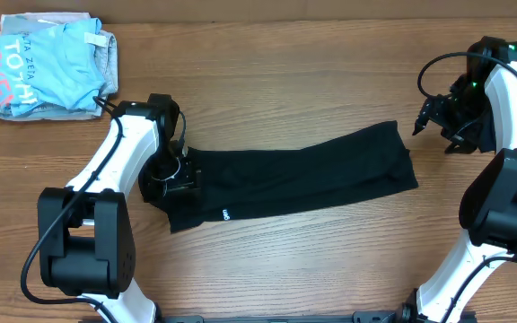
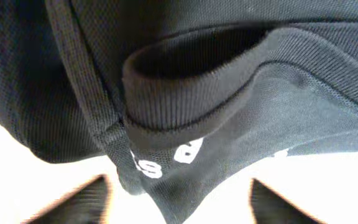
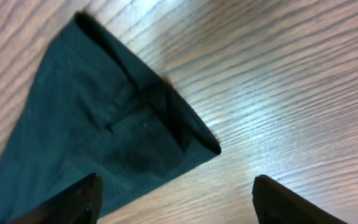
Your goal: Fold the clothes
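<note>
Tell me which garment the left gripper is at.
The black T-shirt, folded into a long strip; the left gripper sits at its left end. The light blue garment lies apart.

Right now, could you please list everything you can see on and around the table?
black T-shirt: one, black with a small white print, folded into a long strip across the middle of the table.
pile of clothes: one, light blue and grey with lettering, far left corner of the table.
table: one, brown wood grain, under everything.
left end effector: one, dark fingers, open, at the shirt's collar end.
right end effector: one, dark fingers, open, above the table by the shirt's right end.
</note>
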Tool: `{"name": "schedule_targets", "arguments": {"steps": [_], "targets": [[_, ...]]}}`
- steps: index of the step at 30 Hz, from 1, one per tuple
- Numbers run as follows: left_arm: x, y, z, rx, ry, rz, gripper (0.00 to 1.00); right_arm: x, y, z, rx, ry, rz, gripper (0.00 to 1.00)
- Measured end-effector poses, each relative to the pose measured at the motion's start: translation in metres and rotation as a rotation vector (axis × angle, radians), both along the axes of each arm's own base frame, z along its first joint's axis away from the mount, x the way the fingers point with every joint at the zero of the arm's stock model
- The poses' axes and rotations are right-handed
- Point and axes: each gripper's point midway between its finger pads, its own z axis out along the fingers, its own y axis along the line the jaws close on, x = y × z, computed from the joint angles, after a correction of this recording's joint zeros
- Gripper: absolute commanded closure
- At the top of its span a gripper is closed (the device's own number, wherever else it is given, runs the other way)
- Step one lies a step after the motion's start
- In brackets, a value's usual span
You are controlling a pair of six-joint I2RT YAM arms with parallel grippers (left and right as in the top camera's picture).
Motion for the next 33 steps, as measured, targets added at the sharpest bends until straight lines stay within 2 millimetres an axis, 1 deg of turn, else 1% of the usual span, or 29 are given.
{"name": "schedule_targets", "arguments": {"steps": [4, 6, 9, 10, 11, 14, 17, 18, 20, 22, 23, 24, 26, 28, 30, 32, 33], "targets": [[0.006, 0.0, -0.001, -0.001, -0.024, 0.003, 0.0, -0.001, 0.003, 0.001, 0.017, 0.002, -0.002, 0.18], [0.006, -0.001, -0.001, -0.002, -0.025, 0.003, 0.04, 0.0, 0.004, 0.001, 0.023, 0.0, -0.002, 0.18], [0.008, -0.001, 0.002, -0.002, -0.029, 0.004, 0.13, 0.001, 0.005, 0.001, 0.026, -0.005, -0.002, 0.12], [0.011, -0.001, 0.004, -0.003, -0.037, 0.005, 0.15, 0.002, 0.005, 0.001, 0.025, -0.01, -0.003, 0.05], [0.015, -0.002, 0.008, -0.005, -0.049, 0.005, 0.17, 0.006, 0.005, 0.0, 0.022, -0.023, -0.004, 0.0], [0.034, -0.006, 0.025, -0.027, -0.105, 0.009, 0.19, 0.019, 0.008, 0.0, 0.027, -0.076, 0.009, 0.0], [0.056, -0.017, 0.043, -0.056, -0.189, -0.003, 0.21, 0.031, 0.018, 0.0, 0.05, -0.126, 0.023, 0.0], [0.063, -0.021, 0.047, -0.065, -0.217, -0.01, 0.25, 0.036, 0.022, 0.001, 0.055, -0.145, 0.031, 0.0], [0.077, -0.032, 0.051, -0.083, -0.279, -0.032, 0.51, 0.043, 0.03, 0.001, 0.066, -0.17, 0.049, 0.0], [0.082, -0.045, 0.052, -0.098, -0.31, -0.062, 0.69, 0.046, 0.038, 0.002, 0.076, -0.18, 0.066, 0.0], [0.084, -0.053, 0.052, -0.104, -0.325, -0.082, 0.73, 0.047, 0.042, 0.002, 0.079, -0.182, 0.073, 0.08], [0.085, -0.059, 0.052, -0.111, -0.336, -0.101, 0.76, 0.047, 0.045, 0.002, 0.083, -0.183, 0.08, 0.21], [0.087, -0.075, 0.048, -0.124, -0.365, -0.137, 0.83, 0.048, 0.051, 0.002, 0.09, -0.186, 0.097, 0.55], [0.085, -0.089, 0.039, -0.135, -0.379, -0.164, 0.88, 0.048, 0.057, 0.002, 0.094, -0.185, 0.103, 0.77], [0.08, -0.098, 0.028, -0.144, -0.378, -0.182, 0.94, 0.048, 0.061, 0.002, 0.096, -0.183, 0.112, 0.86], [0.073, -0.103, 0.016, -0.148, -0.366, -0.198, 0.96, 0.049, 0.066, 0.002, 0.096, -0.184, 0.126, 0.91], [0.071, -0.103, 0.01, -0.146, -0.354, -0.2, 0.96, 0.049, 0.068, 0.002, 0.096, -0.184, 0.13, 0.92]]}}
